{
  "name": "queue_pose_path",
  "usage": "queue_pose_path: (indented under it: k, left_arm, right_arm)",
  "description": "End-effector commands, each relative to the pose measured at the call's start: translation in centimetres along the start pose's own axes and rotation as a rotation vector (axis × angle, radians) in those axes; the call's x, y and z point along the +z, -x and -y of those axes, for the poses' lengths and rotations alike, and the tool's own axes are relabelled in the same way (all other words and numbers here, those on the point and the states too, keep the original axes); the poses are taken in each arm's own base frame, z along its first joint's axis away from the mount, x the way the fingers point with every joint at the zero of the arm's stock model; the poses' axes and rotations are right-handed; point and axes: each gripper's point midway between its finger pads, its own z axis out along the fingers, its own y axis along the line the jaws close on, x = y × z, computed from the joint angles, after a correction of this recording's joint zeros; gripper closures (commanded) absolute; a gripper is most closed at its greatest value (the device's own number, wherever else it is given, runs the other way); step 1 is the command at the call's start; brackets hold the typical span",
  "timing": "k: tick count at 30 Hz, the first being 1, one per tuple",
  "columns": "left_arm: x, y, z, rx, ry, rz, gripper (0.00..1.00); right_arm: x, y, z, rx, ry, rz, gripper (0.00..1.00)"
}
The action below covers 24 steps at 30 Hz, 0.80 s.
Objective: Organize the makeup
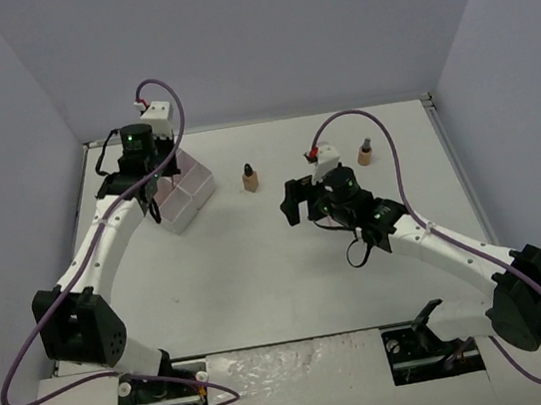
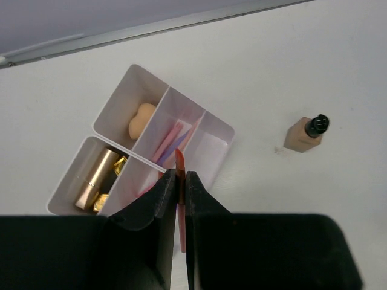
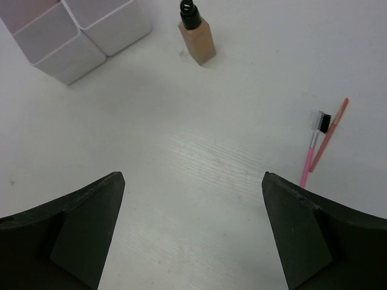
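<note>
The left fingers (image 2: pixel 167 190) are clenched on a thin red stick (image 2: pixel 179 162). It stands between their flat black inner faces, with its tip poking out above them over the near edge of the white box (image 2: pixel 109 99). Its lower end runs down the dark slit between the fingers and can be made out there. The box is smooth white plastic with thin dividing walls. One compartment holds a beige, rounded sponge (image 2: pixel 143 118). The one beside it holds shiny gold lipstick tubes (image 2: pixel 95 178), partly cut off by the left finger. A narrow compartment holds slim pink and purple sticks (image 2: pixel 172 136) lying aslant. The right fingers (image 3: pixel 91 211) are released, spread wide over the bare table (image 3: pixel 199 163) with nothing between them. Ahead of them and well apart stands a square tan bottle (image 3: pixel 198 37) with a glossy black cap, near the corner of the box. Off to their right, a pink brush wand (image 3: pixel 311 154) with a dark bristle tip and a salmon stick (image 3: pixel 332 134) lie side by side on the matte, faintly grained white surface. In the overhead view a second bottle (image 1: pixel 366 154) stands behind the right arm. The left arm covers part of the box there, and what lies inside it is too small to read.
</note>
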Motion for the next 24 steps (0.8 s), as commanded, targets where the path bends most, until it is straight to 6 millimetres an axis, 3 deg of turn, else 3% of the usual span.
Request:
queue_pose_path:
  k: [1, 5, 8, 11, 13, 24]
  left_arm:
    - [2.1, 3.2, -3.3, 0.183, -0.018, 0.131, 1.00]
    - [4.0, 2.0, -5.4, 0.229, 0.007, 0.125, 1.00]
    - [4.9, 1.8, -5.9, 0.247, 0.011, 0.145, 1.00]
    - [6.6, 0.2, -6.6, 0.260, 0.011, 0.126, 0.99]
    - [7.1, -0.3, -6.7, 0.257, -0.001, 0.118, 0.93]
    - [6.5, -1.1, -7.8, 0.240, 0.054, 0.106, 0.67]
  right_arm:
    - [-0.8, 0.3, 1.5, -0.002, -0.042, 0.026, 0.05]
    - [-0.8, -0.7, 2.5, 0.004, -0.069, 0.002, 0.05]
    - [-0.8, -1.4, 3.1, 0.004, -0.082, -0.017, 0.06]
    - [-0.8, -1.7, 3.8, 0.008, -0.091, -0.030, 0.05]
    - [-0.7, -1.8, 4.4, 0.012, -0.102, -0.032, 0.05]
    - [0.2, -4.4, 6.7, 0.053, -0.194, -0.119, 0.09]
